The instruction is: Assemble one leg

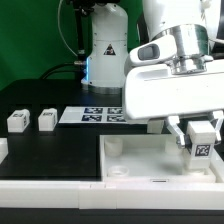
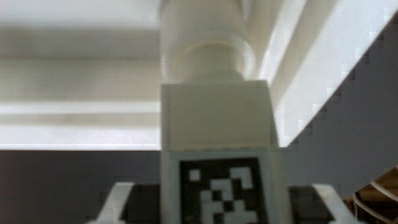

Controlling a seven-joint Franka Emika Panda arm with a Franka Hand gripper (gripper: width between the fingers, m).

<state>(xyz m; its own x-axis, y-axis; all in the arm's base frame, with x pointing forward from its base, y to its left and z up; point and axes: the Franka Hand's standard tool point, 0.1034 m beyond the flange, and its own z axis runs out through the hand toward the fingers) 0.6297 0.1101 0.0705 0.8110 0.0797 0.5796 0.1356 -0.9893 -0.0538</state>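
Note:
My gripper (image 1: 200, 140) is shut on a leg (image 1: 201, 147), a small white block with a black-and-white tag facing the camera. It holds the leg just over the right part of the large white square panel (image 1: 130, 160) at the front of the table. In the wrist view the leg (image 2: 217, 120) fills the middle between my fingers (image 2: 128, 200). Its round peg end points at the panel's corner socket. I cannot tell whether the leg touches the panel.
Two more legs (image 1: 17, 121) (image 1: 46, 120) lie on the black table at the exterior view's left. The marker board (image 1: 90, 115) lies behind the panel. Another white part (image 1: 3, 150) shows at the left edge. The robot base (image 1: 105, 45) stands at the back.

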